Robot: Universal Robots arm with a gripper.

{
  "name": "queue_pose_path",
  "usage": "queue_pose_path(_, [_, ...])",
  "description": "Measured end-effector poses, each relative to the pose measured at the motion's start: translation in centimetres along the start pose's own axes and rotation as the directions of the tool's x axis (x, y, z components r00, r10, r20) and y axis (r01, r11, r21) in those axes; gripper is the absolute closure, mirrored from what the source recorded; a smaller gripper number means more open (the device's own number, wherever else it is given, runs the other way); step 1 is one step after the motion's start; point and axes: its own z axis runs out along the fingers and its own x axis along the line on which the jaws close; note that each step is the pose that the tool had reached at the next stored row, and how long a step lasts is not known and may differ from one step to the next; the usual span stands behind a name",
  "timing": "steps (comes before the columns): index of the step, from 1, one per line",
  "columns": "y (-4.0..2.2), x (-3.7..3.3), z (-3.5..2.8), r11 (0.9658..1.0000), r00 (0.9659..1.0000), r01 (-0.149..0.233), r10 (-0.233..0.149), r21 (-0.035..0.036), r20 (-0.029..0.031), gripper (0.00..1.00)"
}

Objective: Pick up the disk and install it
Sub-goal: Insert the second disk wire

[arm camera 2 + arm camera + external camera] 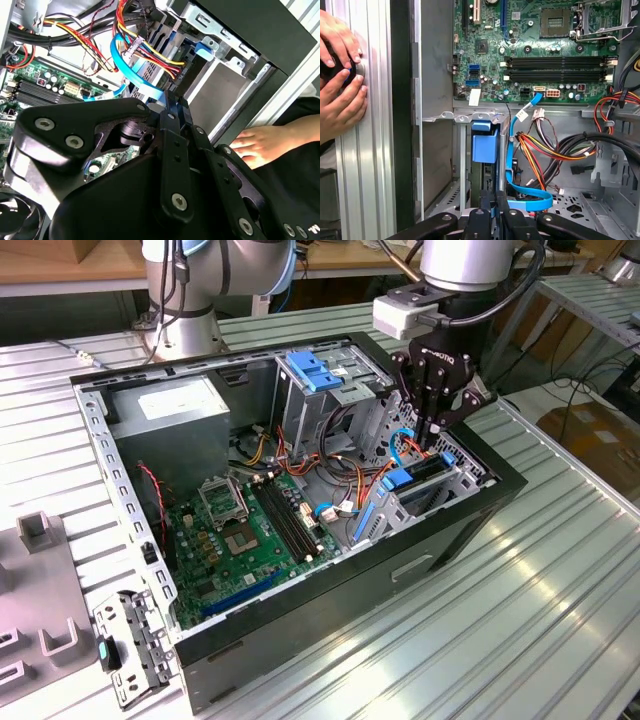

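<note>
Exterior view: orange and blue cables (pixel 385 455) crowd beside the computer case's (pixel 300 640) drive bay, where the closed gripper (pixel 436 430) pinches a cable above the blue-railed dark disk (pixel 420 475).

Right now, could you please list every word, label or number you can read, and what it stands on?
None is legible.
Lettering on the gripper: too small.
Power supply label: too small.
White sticker on the motherboard: unreadable.
Tag on the blue cable: unreadable.

Above motherboard (pixel 240 530): we see open room.
Drive bay (pixel 440 480): we find cables (pixel 540 150) crowding the gripper (pixel 432 430).
Outside case: a person's hands (pixel 340 75).
</note>
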Motion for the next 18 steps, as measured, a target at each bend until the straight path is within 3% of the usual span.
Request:
queue_pose_path(6, [0.01,0.11,0.03,1.0000,1.0000,0.000,0.000,0.0009,0.0018,0.84])
queue_pose_path(9, [0.01,0.27,0.07,1.0000,0.9999,-0.001,0.001,0.0013,0.0103,0.84])
queue_pose_path(11, [0.04,0.53,0.15,1.0000,0.9998,-0.003,0.003,0.0070,0.0209,0.84])
queue_pose_path(14, [0.22,0.79,0.24,0.9995,0.9996,-0.008,0.007,0.0316,0.0273,0.84])
queue_pose_path(15, [0.30,0.97,0.30,0.9992,0.9994,-0.010,0.009,0.0387,0.0326,0.84])
queue_pose_path(18, [0.48,1.39,0.44,0.9989,0.9986,-0.013,0.011,0.0448,0.0518,0.84])
